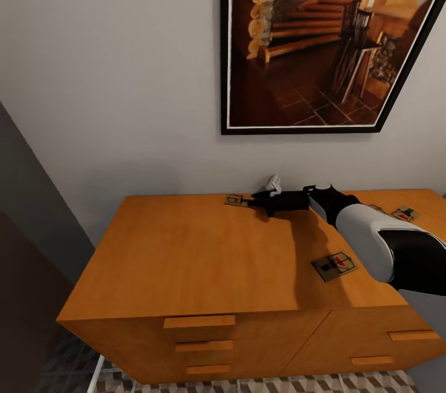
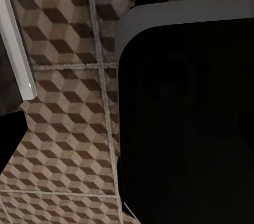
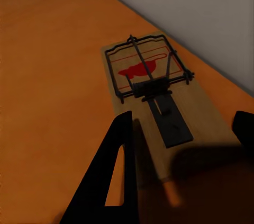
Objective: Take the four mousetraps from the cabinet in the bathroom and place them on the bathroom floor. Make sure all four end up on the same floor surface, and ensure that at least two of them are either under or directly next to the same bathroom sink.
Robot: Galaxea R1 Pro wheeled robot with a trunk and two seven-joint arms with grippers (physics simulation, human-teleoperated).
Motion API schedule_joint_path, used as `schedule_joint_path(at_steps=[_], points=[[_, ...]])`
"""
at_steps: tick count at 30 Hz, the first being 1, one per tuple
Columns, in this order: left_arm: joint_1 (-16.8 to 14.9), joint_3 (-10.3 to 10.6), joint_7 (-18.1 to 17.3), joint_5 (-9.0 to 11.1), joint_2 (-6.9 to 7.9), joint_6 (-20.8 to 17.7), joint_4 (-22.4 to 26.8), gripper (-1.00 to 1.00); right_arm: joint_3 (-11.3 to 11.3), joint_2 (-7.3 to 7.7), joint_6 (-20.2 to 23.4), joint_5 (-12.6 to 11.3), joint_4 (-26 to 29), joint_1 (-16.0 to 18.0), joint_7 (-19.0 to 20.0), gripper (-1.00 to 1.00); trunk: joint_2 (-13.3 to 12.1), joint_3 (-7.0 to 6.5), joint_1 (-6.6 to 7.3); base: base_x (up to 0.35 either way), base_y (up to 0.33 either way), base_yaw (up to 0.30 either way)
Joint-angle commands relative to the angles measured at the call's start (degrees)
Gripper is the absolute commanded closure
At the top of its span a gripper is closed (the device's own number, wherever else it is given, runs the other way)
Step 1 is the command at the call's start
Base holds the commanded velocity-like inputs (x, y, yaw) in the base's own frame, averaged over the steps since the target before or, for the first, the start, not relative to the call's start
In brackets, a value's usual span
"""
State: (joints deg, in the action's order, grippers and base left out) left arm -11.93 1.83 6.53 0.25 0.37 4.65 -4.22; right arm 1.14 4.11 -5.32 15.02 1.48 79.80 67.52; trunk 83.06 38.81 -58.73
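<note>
On the cabinet [image 1: 204, 257] top, near the back edge by the wall, we find the right gripper [image 1: 255, 200] reaching across the wood toward the far trap [image 1: 236, 199]. From the right wrist view its fingers [image 3: 114, 176] stand spread, one on each side of the near end of that trap [image 3: 153, 107], so the board lies between them but is not yet pinched; we judge the arm is lined up along the board's length so the fingers can close across its narrow width. This trap lies flat, its wire bar and red mark toward the left end of the top, its plain end toward the gripper. A second trap [image 1: 334, 265] lies flat nearer the front edge, beside the right forearm, and a third [image 1: 406, 214] sits toward the right end of the top; a fourth seems to peep out just behind the forearm, though we cannot confirm it. The first two are well apart, which leaves room to take each singly. None is on the floor [image 2: 63, 144] yet. The left wrist view looks down on the cube-patterned tiles and a dark body part of the robot; we cannot tell whether the left gripper is spread or pressed together. We judge the task to be at its first pick, the risk being that the thin board slides on closing.
</note>
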Motion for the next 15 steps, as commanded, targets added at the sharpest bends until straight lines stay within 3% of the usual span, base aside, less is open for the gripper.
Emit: schedule_joint_path(at_steps=[1, 15], points=[[-0.11, 0.19, 0.15, 0.02, -0.01, 0.44, -0.27, -1.0, 2.11, 0.02, -0.59, 0.52, -0.04, 0.0, 0.05, 1.0, 0.02, 0.06, 0.0, 0.0, 0.0, 0.0], [-0.11, 0.19, 0.15, 0.02, -0.01, 0.44, -0.27, -1.0, 2.06, 0.08, -0.31, 0.45, 0.59, 0.0, 0.63, 1.0, 0.02, 0.06, 0.0, 0.0, 0.0, 0.0]])
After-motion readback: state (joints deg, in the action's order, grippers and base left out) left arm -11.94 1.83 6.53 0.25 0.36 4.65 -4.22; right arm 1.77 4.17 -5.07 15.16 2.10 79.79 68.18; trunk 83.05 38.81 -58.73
